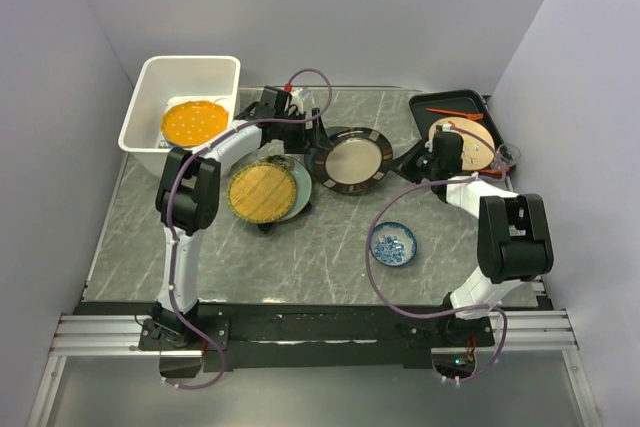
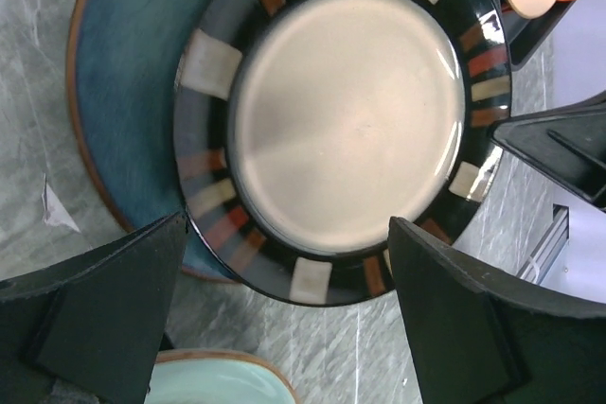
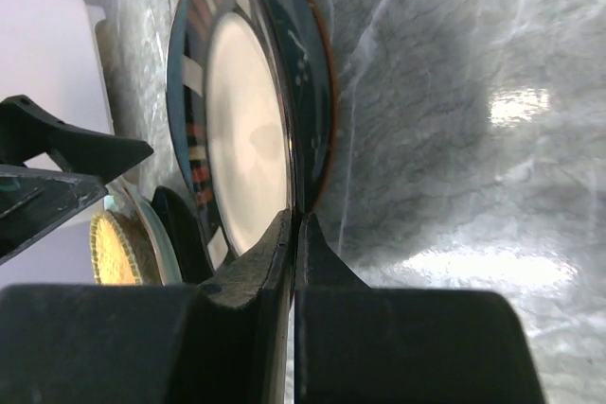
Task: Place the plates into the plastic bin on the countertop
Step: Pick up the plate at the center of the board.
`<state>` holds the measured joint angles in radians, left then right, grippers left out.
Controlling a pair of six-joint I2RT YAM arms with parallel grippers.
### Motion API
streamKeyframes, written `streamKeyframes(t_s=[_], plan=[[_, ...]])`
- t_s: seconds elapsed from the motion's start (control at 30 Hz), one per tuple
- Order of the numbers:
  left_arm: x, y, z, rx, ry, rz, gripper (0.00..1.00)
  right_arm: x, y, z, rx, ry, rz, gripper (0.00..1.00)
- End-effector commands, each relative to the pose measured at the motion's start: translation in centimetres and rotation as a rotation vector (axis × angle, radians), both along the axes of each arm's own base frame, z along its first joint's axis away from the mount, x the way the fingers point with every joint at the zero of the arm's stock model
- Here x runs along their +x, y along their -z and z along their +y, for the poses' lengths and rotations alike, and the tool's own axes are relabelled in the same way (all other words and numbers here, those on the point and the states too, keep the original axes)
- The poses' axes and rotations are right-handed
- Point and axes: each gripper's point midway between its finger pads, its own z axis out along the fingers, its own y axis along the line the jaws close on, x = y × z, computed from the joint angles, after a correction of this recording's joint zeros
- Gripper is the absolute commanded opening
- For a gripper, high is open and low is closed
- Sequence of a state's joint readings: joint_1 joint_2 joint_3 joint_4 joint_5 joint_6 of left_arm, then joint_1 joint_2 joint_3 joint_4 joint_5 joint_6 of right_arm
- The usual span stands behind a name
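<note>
Right claw (image 3: pixel 295 219) closed beside striped plate (image 3: pixel 241 130), one orange plate (image 1: pixel 193 123) in bin (image 1: pixel 150 82)

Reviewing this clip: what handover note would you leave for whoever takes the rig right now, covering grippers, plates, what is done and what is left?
Left gripper: open, above the dark striped-rim plate, holding nothing.
Right gripper: shut at that plate's rim, apparently pinching it.
Things: the striped-rim plate is held up over a blue plate mid-countertop. Beside them, nearer the left arm, a yellow woven plate lies on a pale green plate.
Done: one orange dotted plate is in the white plastic bin.
Left: at least those four plates go into the bin.
</note>
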<state>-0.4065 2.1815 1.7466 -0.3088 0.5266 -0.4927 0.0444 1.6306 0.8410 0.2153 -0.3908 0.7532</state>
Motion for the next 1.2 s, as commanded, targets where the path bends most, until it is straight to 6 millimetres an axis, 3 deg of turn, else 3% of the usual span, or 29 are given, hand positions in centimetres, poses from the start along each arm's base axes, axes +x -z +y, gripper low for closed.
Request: streamKeyframes(t_s=[0.0, 0.33, 0.5, 0.97, 1.17], plan=[[1.4, -1.1, -1.1, -0.046, 0.021, -0.049, 0.92, 0.3, -3.3, -0.9, -0.019, -0.002, -0.124, 0.0], [3.2, 1.2, -1.1, -0.006, -0.016, -0.032, 0.91, -0.5, 0.5, -1.7, -0.032, 0.009, -0.048, 0.0], [3.1, 2.8, -1.5, -0.006, 0.01, 0.008, 0.91, -0.5, 1.6, -1.6, -0.029, 0.003, -0.027, 0.0], [1.6, 2.2, -3.6, -0.152, 0.097, 0.086, 0.81, -0.3, 4.3, -0.6, 0.036, -0.021, 0.021, 0.01], [0.3, 0.9, -4.4, -0.241, 0.159, 0.117, 0.77, 0.0, 3.9, -0.6, 0.043, -0.022, 0.011, 0.01]])
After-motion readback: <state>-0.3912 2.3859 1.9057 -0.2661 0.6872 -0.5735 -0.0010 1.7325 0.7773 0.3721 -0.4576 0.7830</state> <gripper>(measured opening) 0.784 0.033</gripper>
